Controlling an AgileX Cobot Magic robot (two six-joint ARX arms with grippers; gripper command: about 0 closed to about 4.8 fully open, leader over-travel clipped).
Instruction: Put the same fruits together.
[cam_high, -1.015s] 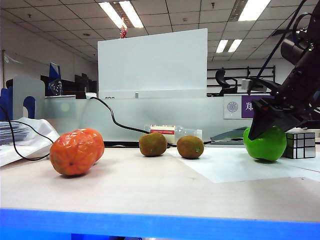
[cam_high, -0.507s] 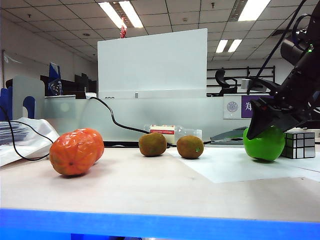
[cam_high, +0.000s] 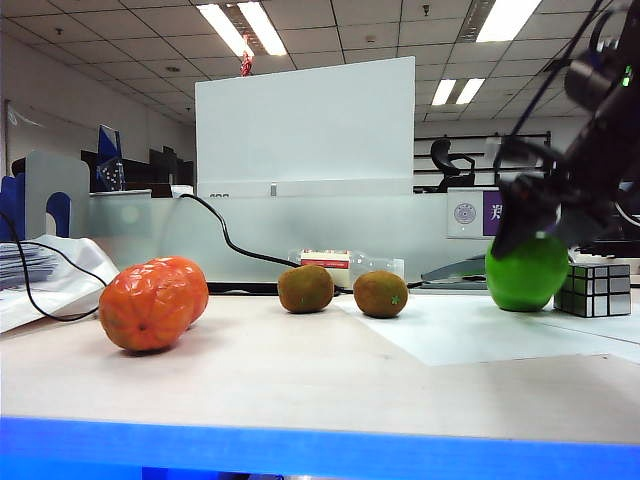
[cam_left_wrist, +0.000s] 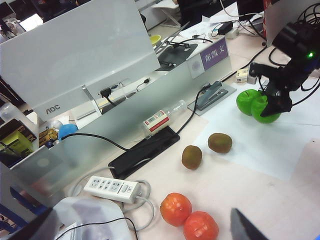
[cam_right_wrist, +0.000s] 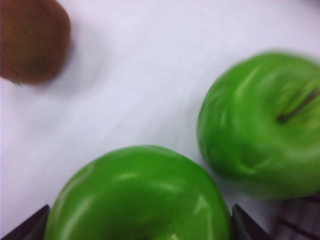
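One green apple sits on white paper at the right, and another is held just above the paper. My right gripper (cam_right_wrist: 137, 231) holds the nearer apple, one finger on each side. The exterior view shows it (cam_high: 530, 228) around the top of the apple (cam_high: 527, 275). Two brown kiwis (cam_high: 306, 289) (cam_high: 381, 294) lie side by side mid-table. Two oranges (cam_high: 150, 305) (cam_high: 188, 280) touch at the left. High above the table, my left gripper (cam_left_wrist: 140, 222) is open and empty, with the oranges (cam_left_wrist: 175, 208) (cam_left_wrist: 200, 226) far below it.
A silver mirror cube (cam_high: 595, 288) stands just right of the apples. A white paper sheet (cam_high: 480, 335) covers the right of the table. A power strip (cam_left_wrist: 111, 187), cables, a bottle (cam_left_wrist: 160, 120) and a monitor's back (cam_left_wrist: 75, 55) line the far edge. Papers (cam_high: 40, 280) lie far left.
My right gripper's jaws still grip the green apple and the hand has lifted a little. The apple has shifted slightly. The oranges and kiwis have not moved.
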